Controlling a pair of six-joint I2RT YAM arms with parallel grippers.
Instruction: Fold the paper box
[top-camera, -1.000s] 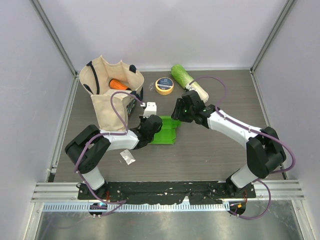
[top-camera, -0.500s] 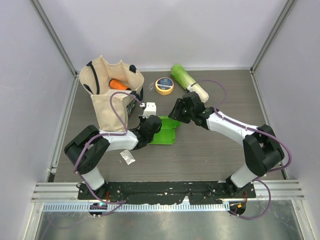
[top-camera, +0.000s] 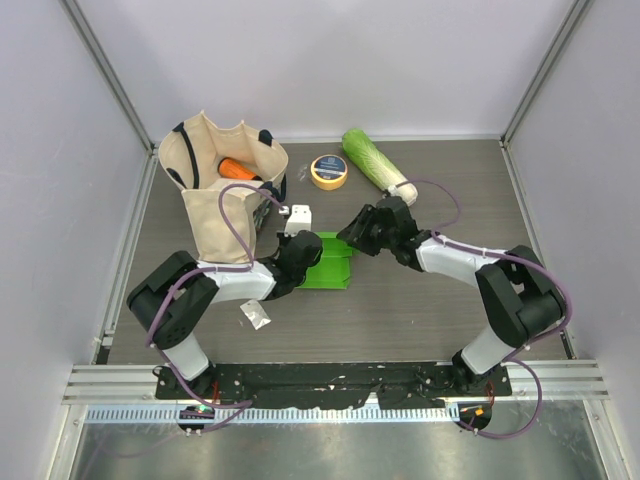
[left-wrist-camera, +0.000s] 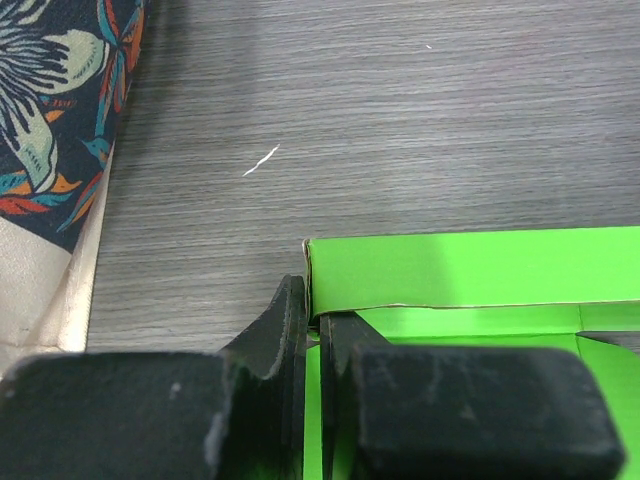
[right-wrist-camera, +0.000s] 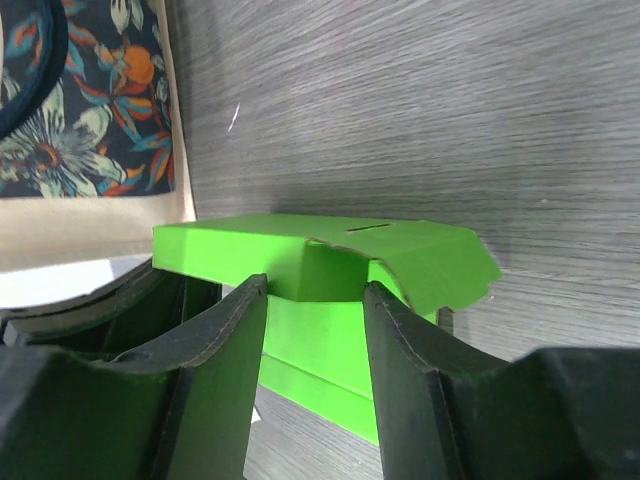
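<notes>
Desk (top-camera: 420, 310) of dark grey wood grain fills a booth closed in by pale walls (top-camera: 350, 60) and slanting aluminium posts (top-camera: 112, 80). A ribbed metal rail (top-camera: 330, 412) runs along the near edge, where both arms are bolted down. At the middle of the desk lies the box (top-camera: 335, 262), bright green card, partly folded, with one long wall raised and a slotted flap lifted at its far end. The left hand (top-camera: 303, 256) is closed tight on the box's left wall, the thin card pinched between its two black fingers. The right hand (top-camera: 360, 232) comes in low from the right with its fingers parted about halfway. The lifted flap shows in the gap between them, and whether either finger touches the card cannot be told. A cream bag (top-camera: 215, 210) with a flowered lining stands at the back left, an orange item (top-camera: 237, 168) inside it. A white bracket (top-camera: 300, 215) sits on top of the left hand. Towards the back wall a roll of yellow tape (top-camera: 329, 171) lies beside a pale-green cabbage (top-camera: 375, 160). A small clear packet (top-camera: 255, 314) rests on the desk near the left arm. The left wrist view picks out a thin white mark (left-wrist-camera: 262, 160) on the grain beyond the box.
</notes>
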